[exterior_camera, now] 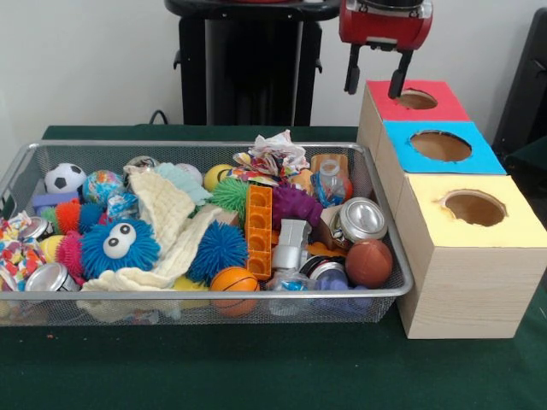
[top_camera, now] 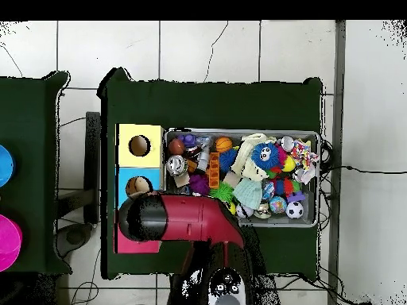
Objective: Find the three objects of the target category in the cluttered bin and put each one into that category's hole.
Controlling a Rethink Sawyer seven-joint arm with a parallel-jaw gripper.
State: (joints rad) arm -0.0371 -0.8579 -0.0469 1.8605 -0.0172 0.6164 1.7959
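A: Hovering upper right, gripper [exterior_camera: 375, 79] fingers apart, empty, above the red hole [exterior_camera: 416, 99].
B: Counts?
A: One wire bin [exterior_camera: 389, 256] centre-left, three holes, no plush animal visible.

Wire baskets: one [exterior_camera: 376, 295]
Three-hole wood boxes: one [exterior_camera: 466, 282], with one red [exterior_camera: 416, 99], one blue [exterior_camera: 440, 145] and one yellow hole [exterior_camera: 474, 207]
Blue puffer balls: two, one with eyes [exterior_camera: 120, 248], one plain [exterior_camera: 218, 250]
Green puffer balls: one [exterior_camera: 229, 196]
Purple puffer balls: one [exterior_camera: 297, 205]
Soccer balls: one [exterior_camera: 65, 178]
Basketballs: one [exterior_camera: 234, 283]
Brown footballs: one [exterior_camera: 369, 262]
Silver tins: at least four
Orange block strips: one [exterior_camera: 258, 231]
Robot arms: one, with one gripper [exterior_camera: 374, 79]
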